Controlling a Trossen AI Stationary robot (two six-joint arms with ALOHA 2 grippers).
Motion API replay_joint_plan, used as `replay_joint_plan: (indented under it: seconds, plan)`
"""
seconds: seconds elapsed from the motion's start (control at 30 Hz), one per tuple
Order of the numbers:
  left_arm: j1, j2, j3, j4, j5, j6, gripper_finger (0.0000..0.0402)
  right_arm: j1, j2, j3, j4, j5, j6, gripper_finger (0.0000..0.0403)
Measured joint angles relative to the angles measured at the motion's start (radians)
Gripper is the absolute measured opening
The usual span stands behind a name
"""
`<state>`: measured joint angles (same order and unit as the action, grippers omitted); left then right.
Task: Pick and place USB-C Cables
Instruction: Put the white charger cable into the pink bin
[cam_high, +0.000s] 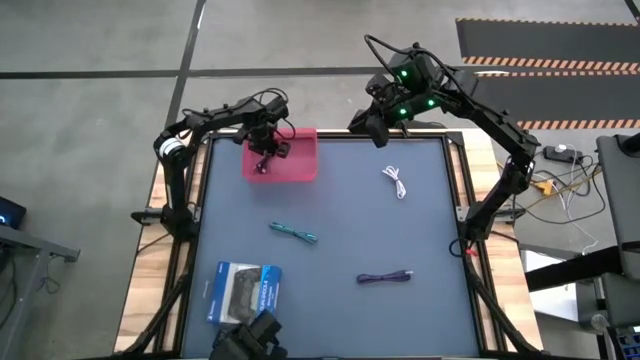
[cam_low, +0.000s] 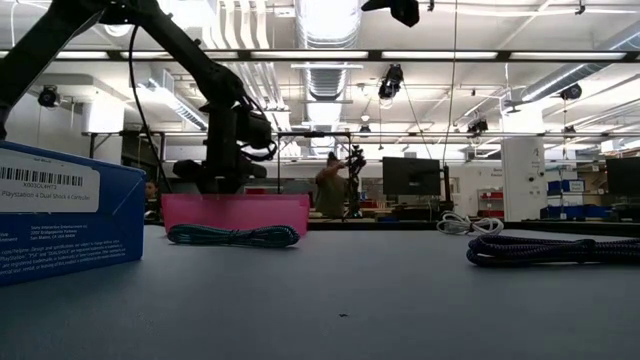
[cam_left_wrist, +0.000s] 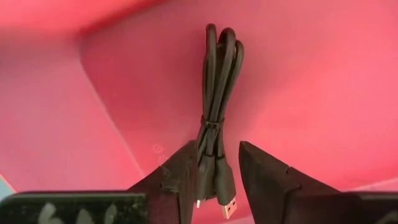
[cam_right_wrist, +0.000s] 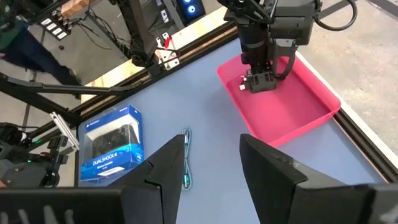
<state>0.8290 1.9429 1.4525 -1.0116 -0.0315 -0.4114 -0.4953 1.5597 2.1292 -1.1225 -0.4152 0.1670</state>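
USB-C Cables: black cable between left gripper's parted fingers, in pink tray.
Risk: plug end may snag a finger on the way out; right gripper waits parted.

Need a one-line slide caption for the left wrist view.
Left gripper has the black USB-C cable between its parted fingers, in the pink tray.

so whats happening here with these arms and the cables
The left gripper is down in the pink tray, its fingers around the black cable. The right gripper hangs open above the table's far edge. The white cable, teal cable and purple cable lie on the mat, outside the tray.
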Motion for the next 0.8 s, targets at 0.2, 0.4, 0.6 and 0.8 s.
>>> replay_joint_plan:
  seconds: [0.2,0.4,0.6,0.8]
  plan:
    - [-0.01,-0.071,0.003,-0.016,0.003,0.035,0.0103,0.0,0.0,-0.003,-0.009,0.054,0.018,0.0138]
    - [-0.03,-0.209,0.003,-0.011,0.003,0.052,0.0103,0.0,0.0,-0.034,-0.017,0.177,0.018,0.0135]
    - [-0.055,-0.347,0.002,0.032,-0.001,0.079,0.0103,-0.004,0.003,-0.109,-0.022,0.268,0.07,0.0136]
    - [-0.096,-0.459,0.002,0.097,0.0,0.111,0.0103,-0.043,0.004,-0.233,-0.005,0.27,0.143,0.0134]
